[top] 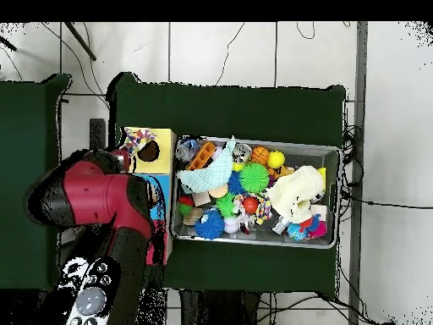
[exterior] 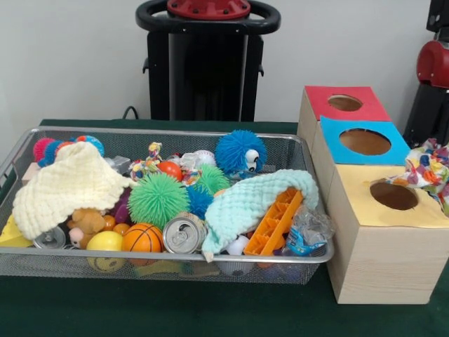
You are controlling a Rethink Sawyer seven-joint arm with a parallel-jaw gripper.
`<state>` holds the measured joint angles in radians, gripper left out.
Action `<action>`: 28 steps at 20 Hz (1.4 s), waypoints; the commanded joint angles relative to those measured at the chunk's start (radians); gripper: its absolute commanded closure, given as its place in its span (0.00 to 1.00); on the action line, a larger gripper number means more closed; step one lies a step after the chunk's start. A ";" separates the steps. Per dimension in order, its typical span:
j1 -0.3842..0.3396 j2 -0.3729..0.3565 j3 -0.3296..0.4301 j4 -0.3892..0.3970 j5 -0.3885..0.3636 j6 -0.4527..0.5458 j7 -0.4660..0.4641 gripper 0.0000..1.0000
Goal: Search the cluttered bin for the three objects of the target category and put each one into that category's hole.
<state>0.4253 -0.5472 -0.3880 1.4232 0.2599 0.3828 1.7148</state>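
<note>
Judging from where things lie, your main risk sits at the yellow hole [exterior: 393, 196]. The colourful rope toy [exterior: 426, 168] hangs just beside that hole, over its far rim and not inside it, with loose frayed ends spreading sideways. If it is let go here, I judge that it could catch on the rim or slide off the wooden box [exterior: 379, 260] onto the tabletop. Its tufts could also snag on the way out.

The hand is closed. It is at the end of the red arm [top: 101, 199], at the edge of the front view beside the yellow hole, and it is clamped on the toy.

Well away from the yellow hole, the bin [exterior: 168, 132] hides a good deal. A cream cloth [exterior: 66, 186] and a mint cloth [exterior: 245, 203] lie over the clutter, and anything under them is out of sight. A second rope toy [exterior: 149, 165], small and knotted, shows near the bin's wall farthest from you. A third I cannot make out.
</note>
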 commanded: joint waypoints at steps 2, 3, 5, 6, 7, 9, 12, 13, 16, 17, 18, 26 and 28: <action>-0.047 0.040 0.015 0.045 0.042 0.062 0.262 1.00; -0.048 0.040 0.017 0.045 0.043 0.061 0.261 1.00; -0.053 0.039 0.021 0.044 0.042 0.060 0.254 1.00; -0.054 0.039 0.021 0.043 0.041 0.060 0.253 1.00; -0.054 0.040 0.020 0.041 0.040 0.061 0.252 1.00; -0.057 0.040 0.022 0.040 0.039 0.060 0.249 1.00; -0.060 0.039 0.021 0.035 0.037 0.071 0.245 1.00; -0.062 0.037 0.020 0.033 0.035 0.079 0.242 1.00; -0.072 0.031 0.021 0.031 0.027 0.100 0.224 1.00; -0.073 0.030 0.019 0.028 0.025 0.106 0.221 1.00; -0.078 0.027 0.020 0.032 0.022 0.110 0.216 1.00; -0.100 0.028 0.025 0.021 0.012 0.137 0.191 1.00; -0.111 0.026 0.030 0.021 0.010 0.151 0.182 1.00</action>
<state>0.3643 -0.5467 -0.3920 1.4234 0.2636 0.3989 1.7148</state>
